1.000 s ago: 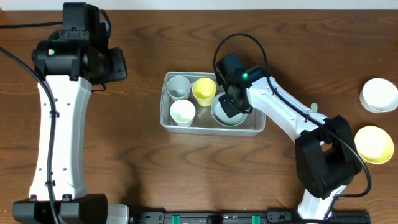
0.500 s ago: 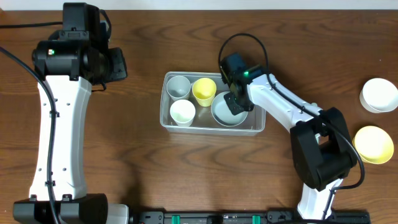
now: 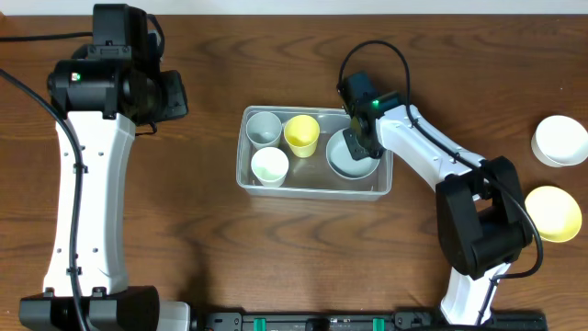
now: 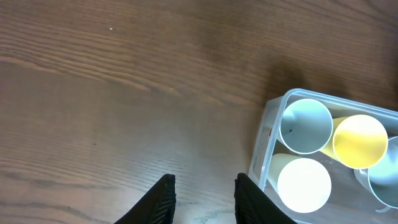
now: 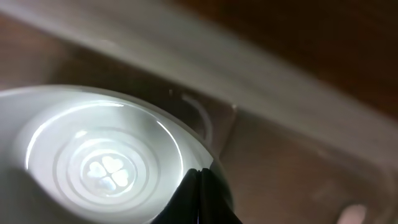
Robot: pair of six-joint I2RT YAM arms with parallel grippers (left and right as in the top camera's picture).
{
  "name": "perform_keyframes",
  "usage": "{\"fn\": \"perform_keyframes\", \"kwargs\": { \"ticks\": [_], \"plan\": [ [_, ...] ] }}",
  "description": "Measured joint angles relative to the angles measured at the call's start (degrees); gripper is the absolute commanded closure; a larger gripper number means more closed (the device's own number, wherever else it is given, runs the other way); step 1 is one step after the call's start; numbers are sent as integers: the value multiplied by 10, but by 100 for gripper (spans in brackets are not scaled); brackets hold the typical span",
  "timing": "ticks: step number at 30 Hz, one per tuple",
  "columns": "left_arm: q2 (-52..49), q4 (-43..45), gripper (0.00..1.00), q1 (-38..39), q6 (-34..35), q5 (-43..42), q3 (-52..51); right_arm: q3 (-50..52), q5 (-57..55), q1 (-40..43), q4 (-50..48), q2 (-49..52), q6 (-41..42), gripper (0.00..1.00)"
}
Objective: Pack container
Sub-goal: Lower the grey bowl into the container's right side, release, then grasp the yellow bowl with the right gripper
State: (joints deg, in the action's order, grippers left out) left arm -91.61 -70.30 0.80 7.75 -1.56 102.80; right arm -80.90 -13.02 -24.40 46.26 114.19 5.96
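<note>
The container (image 3: 317, 190) sits mid-table (image 3: 276, 257), long side across. Inside its left half stand a grey cup (image 3: 265, 127), a yellow cup (image 3: 301, 134) and a white cup (image 3: 269, 165). A pale bowl (image 3: 352, 158) fills the right end. Well off to the right lie a white bowl (image 3: 560, 140) and a yellow bowl (image 3: 551, 213). The right arm reaches in from the right, and the right gripper (image 5: 199, 186) is shut on nothing, its fingertips inside the pale bowl. The left gripper (image 4: 204, 199) hangs over bare wood left of the container, jaws apart and empty.
</note>
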Motion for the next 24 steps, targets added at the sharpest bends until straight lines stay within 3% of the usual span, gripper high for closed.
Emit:
{"fn": "perform_keyframes", "kwargs": {
  "ticks": [5,9,13,15,16,19,24],
  "plan": [
    [0,0,67,0,0,0,0,0,-6,0,-15,0,2,95],
    [0,0,67,0,0,0,0,0,10,1,-10,-2,5,87],
    [0,0,67,0,0,0,0,-5,28,2,7,-31,16,66],
    [0,-1,67,0,0,0,0,-10,28,5,9,-66,17,41],
    [0,-2,67,0,0,0,0,-14,24,11,15,-94,28,36],
    [0,-2,67,0,0,0,0,-28,13,48,43,-179,62,36],
    [0,-2,67,0,0,0,0,-49,-8,187,143,-271,159,34]
  ]
}}
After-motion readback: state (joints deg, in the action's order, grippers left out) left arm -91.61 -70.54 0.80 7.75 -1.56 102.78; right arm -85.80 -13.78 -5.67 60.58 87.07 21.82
